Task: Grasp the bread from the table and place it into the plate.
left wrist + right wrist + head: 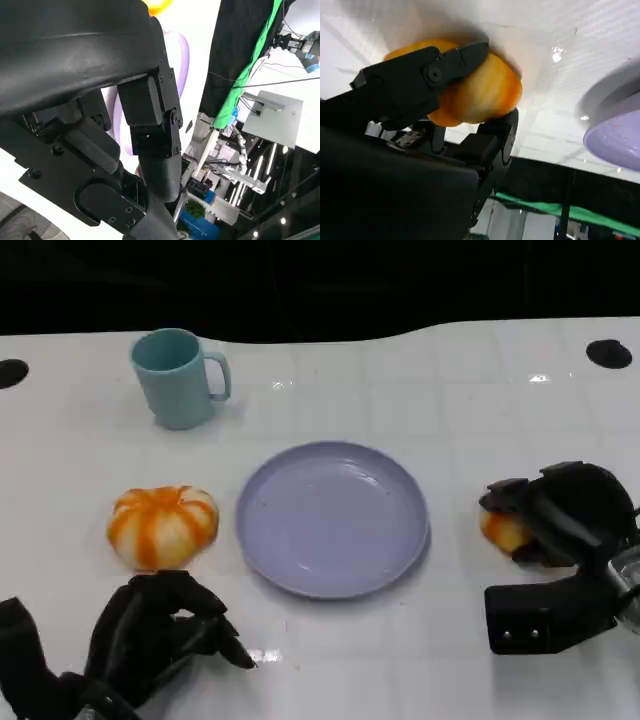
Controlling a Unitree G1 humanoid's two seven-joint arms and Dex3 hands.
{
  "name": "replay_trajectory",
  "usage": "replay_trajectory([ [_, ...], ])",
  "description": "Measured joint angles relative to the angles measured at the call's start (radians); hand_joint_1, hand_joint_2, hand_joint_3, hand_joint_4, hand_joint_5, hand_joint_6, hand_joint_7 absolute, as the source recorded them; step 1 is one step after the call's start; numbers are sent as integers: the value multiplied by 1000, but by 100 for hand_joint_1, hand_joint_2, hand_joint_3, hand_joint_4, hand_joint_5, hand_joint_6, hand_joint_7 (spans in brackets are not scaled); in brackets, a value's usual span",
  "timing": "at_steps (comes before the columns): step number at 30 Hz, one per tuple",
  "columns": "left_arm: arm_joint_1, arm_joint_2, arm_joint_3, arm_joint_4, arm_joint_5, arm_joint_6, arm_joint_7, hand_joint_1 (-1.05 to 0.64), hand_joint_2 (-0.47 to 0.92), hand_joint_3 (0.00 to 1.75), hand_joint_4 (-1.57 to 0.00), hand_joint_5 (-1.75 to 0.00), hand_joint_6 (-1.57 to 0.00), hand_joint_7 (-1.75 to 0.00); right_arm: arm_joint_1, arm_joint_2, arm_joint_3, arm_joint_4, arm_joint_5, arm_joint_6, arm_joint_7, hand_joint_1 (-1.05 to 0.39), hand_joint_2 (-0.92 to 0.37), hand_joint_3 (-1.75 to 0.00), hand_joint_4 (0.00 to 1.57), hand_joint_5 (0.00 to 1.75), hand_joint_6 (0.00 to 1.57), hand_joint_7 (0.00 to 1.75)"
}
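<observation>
1. Orange and soft-looking, the bread sits on the white table, just to the right of the purple plate.
2. Our right hand is wrapped around the bread. In the right wrist view we see black fingers on one side of the bread and more fingers on the other side, so we hold it.
3. We think the bread is at the table or only just above it. We cannot tell if it is lifted yet.
4. Our left hand hovers above the table with its fingers curled in. It holds nothing.
5. Another round bun with orange stripes lies to the left of the plate, just past our left hand. A blue-green cup stands farther back.
6. We think the bread is light and squishy. If we squeeze too hard, it may get dents. If we hold too loosely, it may roll out, since it is round and smooth.
7. The best place to hold it is around its fat middle, with fingers on both sides, as we do now.
8. The plate is empty and near, so the carry should be short.
</observation>
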Motion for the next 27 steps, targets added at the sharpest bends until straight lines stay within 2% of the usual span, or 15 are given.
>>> replay_trajectory([
  [1,1,0,0,0,0,0,0,-105,61,0,-157,-60,-157,-36,0,0,5,4,-3,1,-25,-15,-87,-12,90,174,89,127],
  [2,2,0,0,0,0,0,0,-105,61,0,-157,-60,-157,-36,0,1,8,7,-4,1,-48,-17,-88,-15,91,175,84,138],
  [4,3,0,0,0,0,0,0,-105,61,0,-157,-60,-157,-36,0,1,8,11,-4,0,-88,-18,-87,-16,91,175,80,149],
  [8,3,-1,-1,0,1,-4,0,-105,61,0,-157,-60,-157,-37,0,4,-3,19,17,-44,-162,-10,-76,-24,95,175,79,163],
  [9,3,-1,-2,0,2,-4,0,-105,61,0,-157,-60,-157,-37,0,5,-8,19,28,-61,-180,-9,-68,-40,95,175,77,167],
  [11,3,-1,-2,0,2,-4,0,-105,61,0,-157,-60,-157,-37,0,9,-19,19,48,-90,-197,-11,-48,-84,97,175,77,167],
  [12,3,-1,-2,0,2,-4,0,-105,61,0,-157,-61,-157,-38,0,12,-26,19,59,-104,-199,-11,-45,-93,97,175,78,166],
  [15,3,-1,-3,0,2,-4,0,-105,61,0,-157,-61,-157,-38,0,21,-46,15,83,-124,-206,-10,-39,-104,98,175,80,163],
  [17,3,-1,-3,0,2,-4,0,-105,61,0,-157,-60,-157,-37,0,25,-56,6,104,-133,-207,-6,-30,-118,100,175,85,155],
  [20,3,-1,-4,0,2,-5,0,-105,62,1,-157,-60,-157,-36,0,31,-93,-10,154,-170,-200,-4,-23,-130,101,175,82,165],
  [23,3,-1,-5,0,3,-12,0,-105,61,0,-157,-60,-157,-36,0,34,-123,-34,184,-208,-195,-2,-24,-134,102,175,81,169],
  [27,3,-1,-6,1,2,-12,0,-105,61,0,-157,-60,-157,-37,1,44,-162,-78,236,-261,-154,-1,-20,-147,104,175,82,171],
])
